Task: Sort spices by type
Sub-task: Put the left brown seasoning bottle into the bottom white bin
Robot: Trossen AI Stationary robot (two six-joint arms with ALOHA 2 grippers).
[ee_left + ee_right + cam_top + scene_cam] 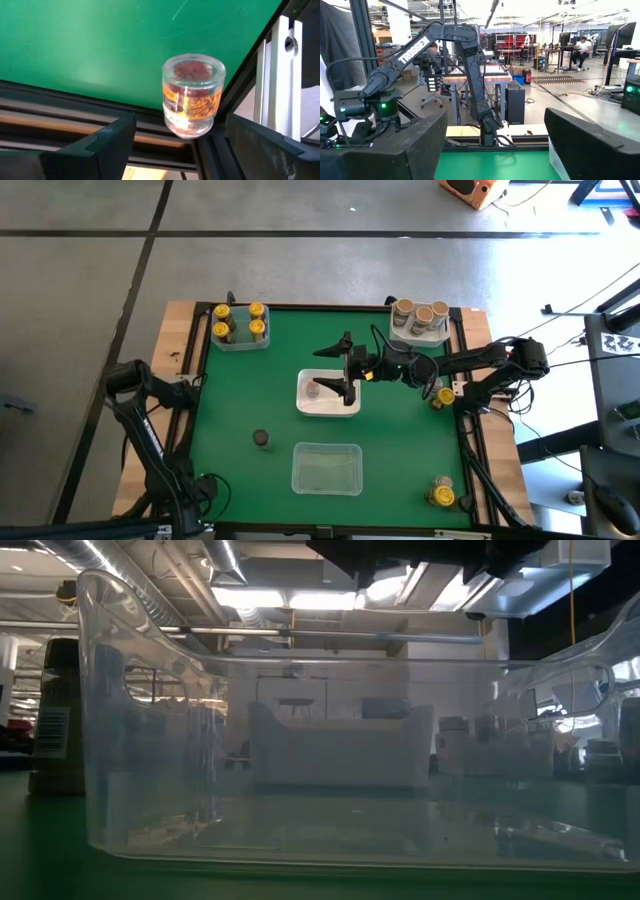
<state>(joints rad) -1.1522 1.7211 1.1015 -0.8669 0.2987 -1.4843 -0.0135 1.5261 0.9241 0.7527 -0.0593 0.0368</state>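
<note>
My right gripper [346, 368] is open and hovers over the far edge of the white bin [352, 406], which holds one grey-lidded jar [313, 390]. In its wrist view the right gripper [492, 145] has nothing between its fingers. My left gripper [203, 485] is moving just above the table's near left corner, open [180, 125]. A small clear-topped jar of reddish spice [192, 95] stands just ahead of it, between the finger lines. A dark-lidded jar [261, 438] [55, 715] stands alone on the green mat. Yellow-lidded jars [443, 394] [441, 496] stand by the right edge.
A clear bin [240, 340] at the far left holds several yellow-lidded jars. A bin [418, 335] at the far right holds three tan-lidded jars. A clear bin [326, 468] [340, 830] sits near the front edge. Open green mat lies left of centre.
</note>
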